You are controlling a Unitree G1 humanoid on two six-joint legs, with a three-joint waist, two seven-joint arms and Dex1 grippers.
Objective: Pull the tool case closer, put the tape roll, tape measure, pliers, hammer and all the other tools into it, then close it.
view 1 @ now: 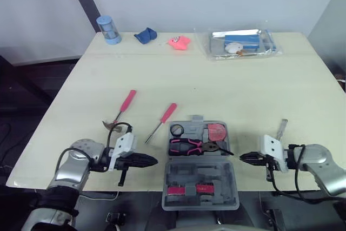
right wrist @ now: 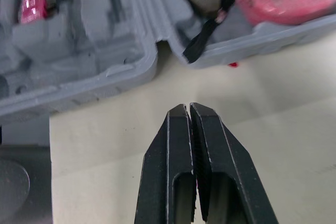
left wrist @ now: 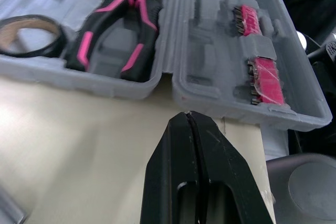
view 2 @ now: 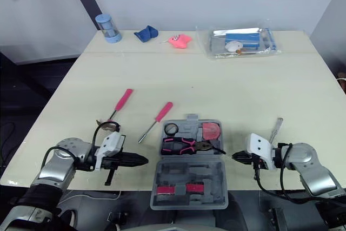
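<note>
The open tool case [view 1: 201, 185] is lying at the near tabletop [view 1: 216, 79] edge, between the left end effector [view 1: 154, 160] and the right end effector [view 1: 241, 157], both clenched and empty. The hammer [view 1: 124, 107] is lying left of it. It is stiff and probably head-heavy, so it is best gripped on the pink handle near the head.

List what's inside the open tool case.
In the tool case, the far half holds the tape roll, pliers and red tape measure; the near half holds pink bit strips. Anything beneath the pliers is hidden.

Right hand [right wrist: 189, 108], fingers pressed together, over bare counter [right wrist: 273, 129], just beside the open tool case [right wrist: 100, 74].
</note>
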